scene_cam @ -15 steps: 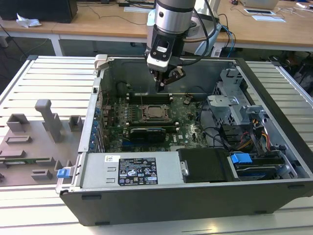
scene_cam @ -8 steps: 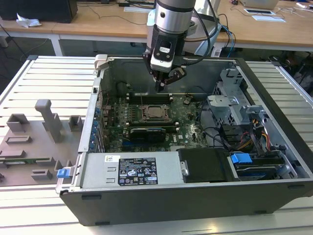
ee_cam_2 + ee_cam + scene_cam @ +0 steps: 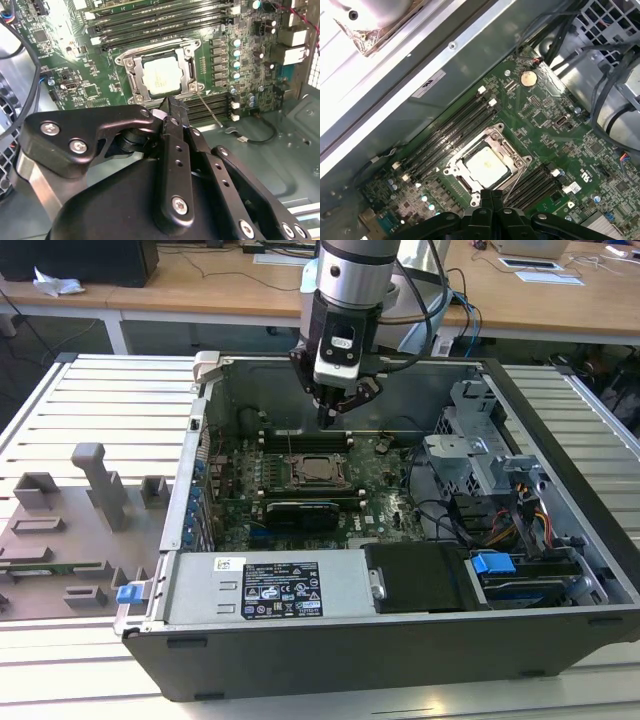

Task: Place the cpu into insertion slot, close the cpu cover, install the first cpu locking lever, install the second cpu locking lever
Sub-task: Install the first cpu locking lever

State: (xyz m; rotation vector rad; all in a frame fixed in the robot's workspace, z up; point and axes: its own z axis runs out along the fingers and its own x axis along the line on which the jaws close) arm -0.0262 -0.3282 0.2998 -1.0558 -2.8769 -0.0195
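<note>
Exterior view, gripper: your gripper [image 3: 327,420] hangs inside the open case [image 3: 400,660], above the board, at 12 o'clock of the insertion slot [image 3: 292,478]. It carries nothing.
Exterior view, cpu: the cpu [image 3: 314,470] lies seated in the slot.
Exterior view, writing: a black label [image 3: 280,590] on the power supply, at 6 o'clock of the slot, bears print that I cannot make out.
Second wrist view, fingers: the fingertips [image 3: 172,112] are pressed together and empty, just short of the slot's near corner.
Second wrist view, cover: the cpu cover [image 3: 187,67] lies down over the slot and frames the cpu.
Second wrist view, lever: a thin locking lever [image 3: 207,107] juts out from that corner. It looks unlatched, though I cannot be sure.
First wrist view, step: I judge that the lever work is the step in hand. Bear on the rod [image 3: 516,177] with the joined tips, push steadily, and stay off the cpu [image 3: 487,166] and the memory slots [image 3: 450,132].
</note>
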